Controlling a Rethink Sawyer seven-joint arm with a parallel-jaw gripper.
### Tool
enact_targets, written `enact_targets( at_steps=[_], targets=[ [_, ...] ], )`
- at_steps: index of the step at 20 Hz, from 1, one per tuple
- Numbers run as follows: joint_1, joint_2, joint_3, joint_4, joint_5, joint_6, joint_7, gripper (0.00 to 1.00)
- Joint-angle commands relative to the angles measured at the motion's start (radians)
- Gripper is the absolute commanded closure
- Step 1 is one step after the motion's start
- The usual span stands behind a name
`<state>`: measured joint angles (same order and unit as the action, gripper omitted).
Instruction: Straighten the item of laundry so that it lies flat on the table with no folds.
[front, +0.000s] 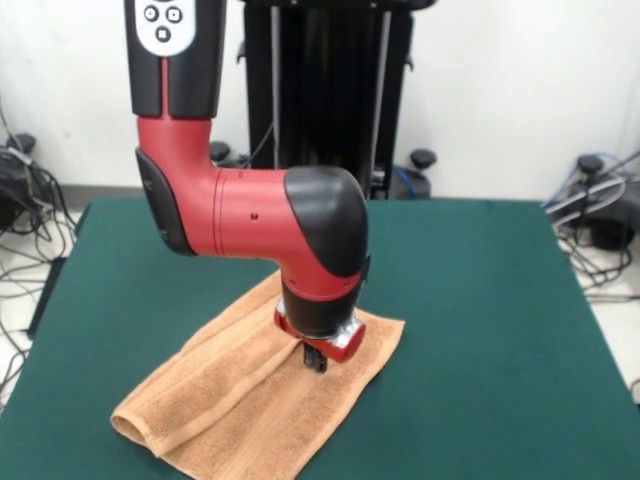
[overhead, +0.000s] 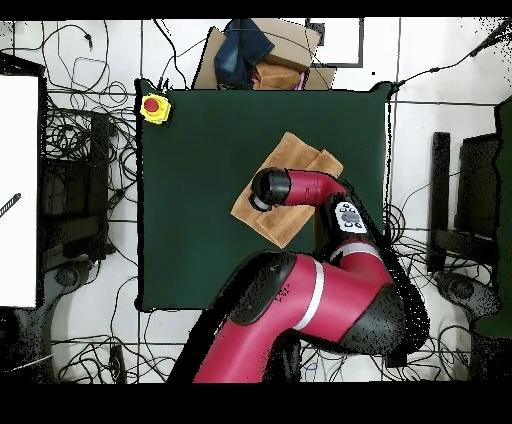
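Observation:
The tan-orange terry towel (front: 235, 395) lies folded over on itself on the dark green table (front: 480, 330), running from the middle toward the near left corner. A thick fold runs along its left edge and rounds off at the near left end. My gripper (front: 315, 362) hangs straight down from the red and black arm and sits low over the towel's far right part, at or just above the cloth. Whether it holds cloth is hidden. In the overhead view the arm's wrist covers the towel's (overhead: 295, 160) middle and hides the gripper.
A yellow box with a red button (overhead: 154, 107) sits at one table corner in the overhead view. A cardboard box with dark cloth (overhead: 262, 52) stands beyond the table edge. Cables lie on the floor around the table.

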<state>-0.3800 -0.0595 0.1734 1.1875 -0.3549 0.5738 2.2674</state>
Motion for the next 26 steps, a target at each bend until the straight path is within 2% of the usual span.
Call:
enact_targets(
  at_steps=[1, 7, 12, 15, 18, 21, 26],
  targets=[
    [0.120, 0.231, 0.201, -0.043, 0.089, -0.352, 0.180, 1.00],
    [0.182, 0.247, 0.170, -0.095, 0.159, -0.394, 0.287, 1.00],
    [0.215, 0.263, 0.144, -0.132, 0.219, -0.398, 0.293, 1.00],
    [0.265, 0.223, 0.037, -0.132, 0.220, -0.212, 0.251, 1.00],
    [0.237, 0.140, -0.027, -0.008, 0.145, -0.112, 0.110, 1.00],
    [0.220, 0.070, -0.099, 0.116, 0.066, -0.112, 0.038, 1.00],
    [0.117, -0.063, -0.079, 0.330, -0.030, -0.177, -0.090, 1.00]
  ],
)
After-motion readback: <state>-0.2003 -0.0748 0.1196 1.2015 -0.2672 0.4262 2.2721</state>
